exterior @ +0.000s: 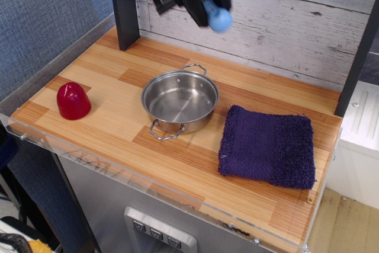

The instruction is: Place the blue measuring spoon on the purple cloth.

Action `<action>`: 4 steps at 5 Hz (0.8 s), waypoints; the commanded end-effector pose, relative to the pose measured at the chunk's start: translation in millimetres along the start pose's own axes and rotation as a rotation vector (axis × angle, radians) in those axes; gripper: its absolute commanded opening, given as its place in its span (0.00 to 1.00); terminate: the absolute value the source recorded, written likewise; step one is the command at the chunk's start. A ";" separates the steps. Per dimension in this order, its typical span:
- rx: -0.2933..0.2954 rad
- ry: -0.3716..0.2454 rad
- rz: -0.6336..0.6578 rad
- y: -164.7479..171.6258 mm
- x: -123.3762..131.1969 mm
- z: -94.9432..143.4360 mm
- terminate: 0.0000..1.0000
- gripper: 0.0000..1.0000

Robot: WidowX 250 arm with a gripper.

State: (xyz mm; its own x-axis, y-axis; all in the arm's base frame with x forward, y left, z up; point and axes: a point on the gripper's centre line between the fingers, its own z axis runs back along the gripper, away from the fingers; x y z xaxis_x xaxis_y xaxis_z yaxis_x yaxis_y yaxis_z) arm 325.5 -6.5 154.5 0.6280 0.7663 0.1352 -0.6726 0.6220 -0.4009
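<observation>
My gripper (204,1) is high above the back of the table, shut on the blue measuring spoon (218,18). The spoon's light-blue rounded end hangs below the black fingers, above and behind the steel pot (180,100). The purple cloth (269,146) lies flat on the wooden table at the right front, to the right of and below the gripper. Nothing lies on the cloth.
A red dome-shaped object (73,100) stands at the left front. A black post (124,10) rises at the back left. A plank wall (284,22) runs behind. The table's front edge (148,185) has a clear plastic lip.
</observation>
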 end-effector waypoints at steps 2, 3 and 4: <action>0.008 0.159 -0.253 -6.1 -59.1 -17.2 0.00 0.00; 0.034 0.188 -0.248 -3.2 -69.5 -32.3 0.00 0.00; 0.065 0.219 -0.207 -8.6 -78.8 -49.7 0.00 0.00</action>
State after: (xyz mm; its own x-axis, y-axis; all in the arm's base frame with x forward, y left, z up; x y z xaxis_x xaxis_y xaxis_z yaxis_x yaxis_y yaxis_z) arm 303.5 -88.3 86.1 0.8150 0.5785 -0.0334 -0.5619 0.7748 -0.2896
